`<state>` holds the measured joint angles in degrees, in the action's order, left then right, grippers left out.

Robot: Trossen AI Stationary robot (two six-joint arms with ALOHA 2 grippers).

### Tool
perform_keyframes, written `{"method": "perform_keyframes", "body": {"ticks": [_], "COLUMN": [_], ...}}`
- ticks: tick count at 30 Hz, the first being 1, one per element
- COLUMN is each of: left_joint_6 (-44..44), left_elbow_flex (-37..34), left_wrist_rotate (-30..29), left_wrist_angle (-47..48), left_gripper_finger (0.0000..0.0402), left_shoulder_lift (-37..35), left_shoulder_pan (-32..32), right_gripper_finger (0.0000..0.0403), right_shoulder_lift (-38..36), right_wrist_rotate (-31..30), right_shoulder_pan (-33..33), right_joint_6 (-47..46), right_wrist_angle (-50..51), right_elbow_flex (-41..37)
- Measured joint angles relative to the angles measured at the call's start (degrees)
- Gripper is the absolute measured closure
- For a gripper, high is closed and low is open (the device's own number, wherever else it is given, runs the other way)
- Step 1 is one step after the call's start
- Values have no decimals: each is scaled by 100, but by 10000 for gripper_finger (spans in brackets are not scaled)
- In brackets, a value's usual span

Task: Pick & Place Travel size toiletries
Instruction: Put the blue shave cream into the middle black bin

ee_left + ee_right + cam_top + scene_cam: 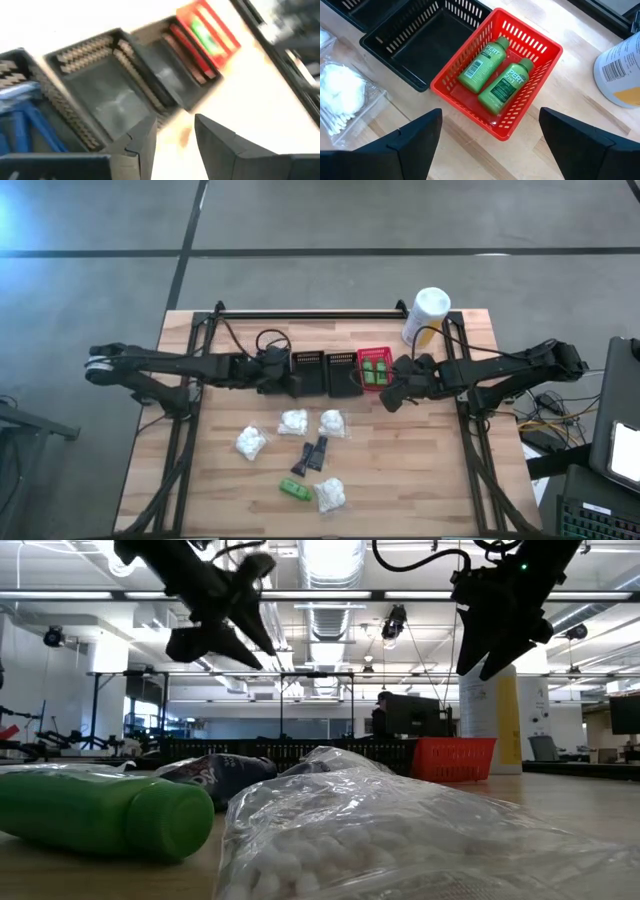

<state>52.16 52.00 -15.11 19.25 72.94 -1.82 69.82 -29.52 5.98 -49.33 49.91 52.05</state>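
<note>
A red mesh basket (375, 368) (495, 85) holds two green bottles (492, 75) lying flat. A third green bottle (293, 490) (100, 815) lies on the table near its near edge. Several white puffy bundles (293, 421) (330, 494) and two dark tubes (310, 456) also lie on the wood. My right gripper (392, 396) (490, 135) hovers open just on the near side of the red basket. My left gripper (288, 385) (175, 137) hangs open by the black baskets (322, 372) (105, 95). Both hold nothing.
A tall white-and-yellow canister (425, 315) (620, 70) stands beyond the red basket, near the far right corner. In the left wrist view, a further black basket (20, 115) holds blue things. Bare wood (420, 470) lies right of the scattered items.
</note>
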Motion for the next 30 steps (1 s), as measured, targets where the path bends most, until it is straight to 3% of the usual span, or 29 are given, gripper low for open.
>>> {"method": "perform_keyframes", "body": {"ticks": [4, 13, 30], "left_joint_6": [-112, 438, 1183], "left_elbow_flex": [26, -135, -179], "left_wrist_rotate": [416, 344, 321], "left_wrist_angle": [36, 45, 46], "left_gripper_finger": [264, 264, 264], "left_shoulder_lift": [-25, 1, 5], "left_shoulder_pan": [333, 938, 1252], "right_gripper_finger": [60, 44, 82], "right_shoulder_lift": [0, 0, 0], "right_wrist_rotate": [1, 0, 109], "right_shoulder_pan": [0, 0, 4], "right_joint_6": [1, 3, 27], "right_wrist_angle": [0, -2, 16], "right_elbow_flex": [-7, -7, -9]}}
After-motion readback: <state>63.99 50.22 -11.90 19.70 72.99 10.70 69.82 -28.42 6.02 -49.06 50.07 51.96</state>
